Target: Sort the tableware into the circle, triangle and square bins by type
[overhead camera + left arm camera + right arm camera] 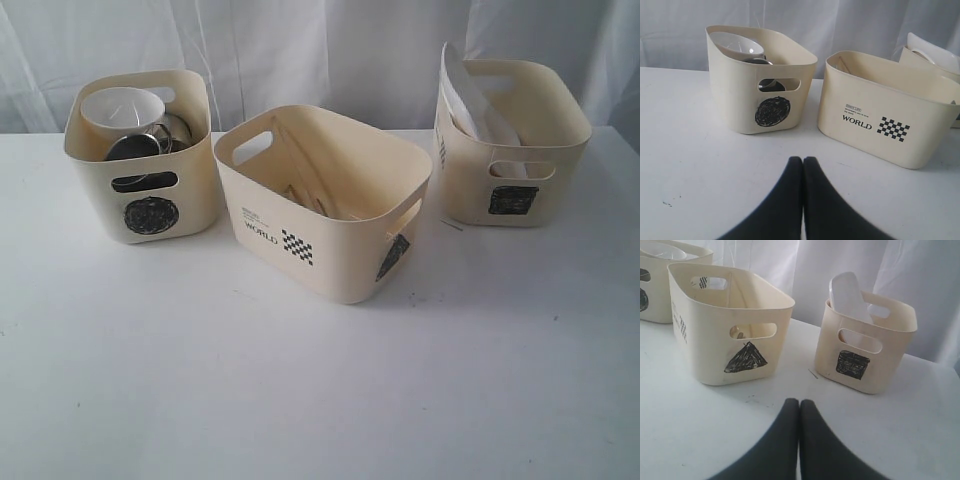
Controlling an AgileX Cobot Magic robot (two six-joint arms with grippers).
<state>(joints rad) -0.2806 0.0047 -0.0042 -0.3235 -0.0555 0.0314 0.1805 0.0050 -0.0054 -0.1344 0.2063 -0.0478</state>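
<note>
Resting with left jaws and right jaws both pinched shut and empty, the robot looks done sorting: the small white bowl (122, 108) sits over steel ware (135, 148) in the circle bin (100, 192) at ten o'clock, and the large white square plate (462, 90) stands in the square bin (465, 190) at two o'clock, with the triangle bin (330, 265) between them. No tableware shows loose on the plain white bench (300, 400), so the next move likely calls only for a check. A white curtain (330, 50) hangs behind.
</note>
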